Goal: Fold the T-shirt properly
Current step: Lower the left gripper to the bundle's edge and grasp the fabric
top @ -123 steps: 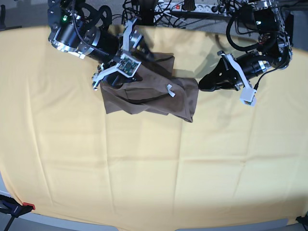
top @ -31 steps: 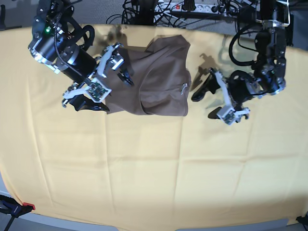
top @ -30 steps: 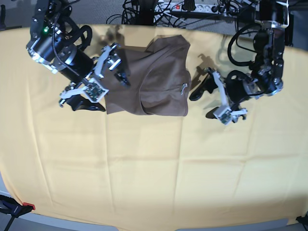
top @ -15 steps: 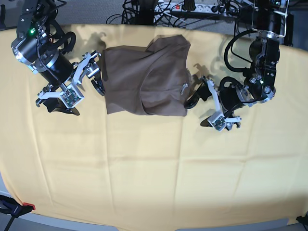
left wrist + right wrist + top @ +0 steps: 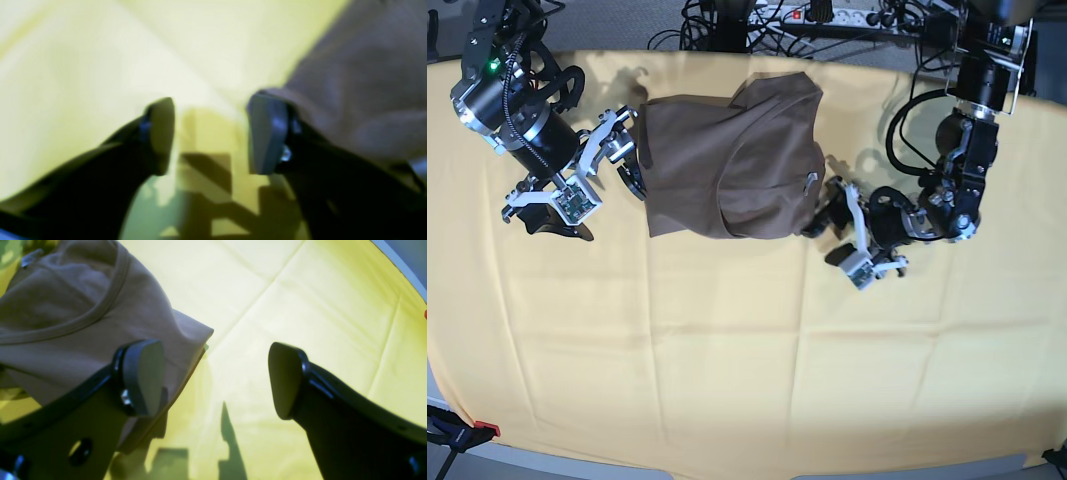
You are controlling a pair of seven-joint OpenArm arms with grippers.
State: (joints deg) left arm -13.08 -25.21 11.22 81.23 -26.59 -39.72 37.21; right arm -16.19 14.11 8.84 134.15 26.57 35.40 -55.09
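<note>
Left hand (image 5: pixel 827 232) nearer bunched T-shirt (image 5: pixel 732 165)

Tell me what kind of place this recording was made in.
Probably a robotics lab bench rather than a home: a large yellow cloth covers the table, a white power strip with tangled black cables sits at its far edge, and a plain taupe T-shirt lies between two robot arms.

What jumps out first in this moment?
The brown T-shirt, folded into a rough bundle, lies at the far middle of the yellow cloth. An open gripper flanks it on each side: the left gripper at its near corner, the right gripper at its opposite edge.
</note>
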